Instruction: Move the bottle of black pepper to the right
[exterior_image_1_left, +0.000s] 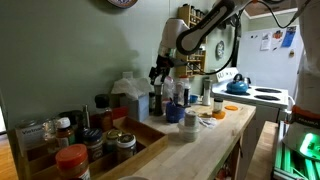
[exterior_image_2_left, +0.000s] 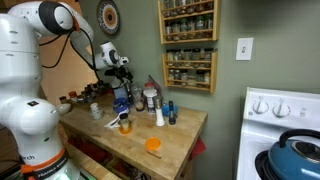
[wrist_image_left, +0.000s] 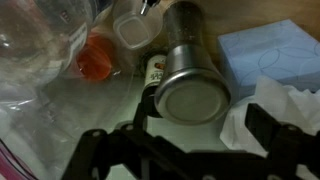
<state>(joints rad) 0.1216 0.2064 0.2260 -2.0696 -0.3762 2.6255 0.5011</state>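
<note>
In the wrist view the black pepper bottle (wrist_image_left: 190, 85) is seen from above: a dark glass body with a round silver cap. My gripper (wrist_image_left: 190, 140) is open and hovers over it, one dark finger on each side of the cap and not touching it. In both exterior views the gripper (exterior_image_1_left: 160, 72) (exterior_image_2_left: 121, 72) hangs above a cluster of bottles (exterior_image_1_left: 165, 100) (exterior_image_2_left: 125, 100) at the back of the wooden counter. I cannot tell there which bottle is the pepper.
An orange-capped bottle (wrist_image_left: 95, 62), a clear plastic container (wrist_image_left: 45, 40) and a blue tissue box (wrist_image_left: 265, 55) crowd round the pepper. A wooden tray of jars (exterior_image_1_left: 95, 140) stands on the counter. An orange lid (exterior_image_2_left: 153, 145) lies near the front. A stove with a blue kettle (exterior_image_2_left: 300, 155) stands beside it.
</note>
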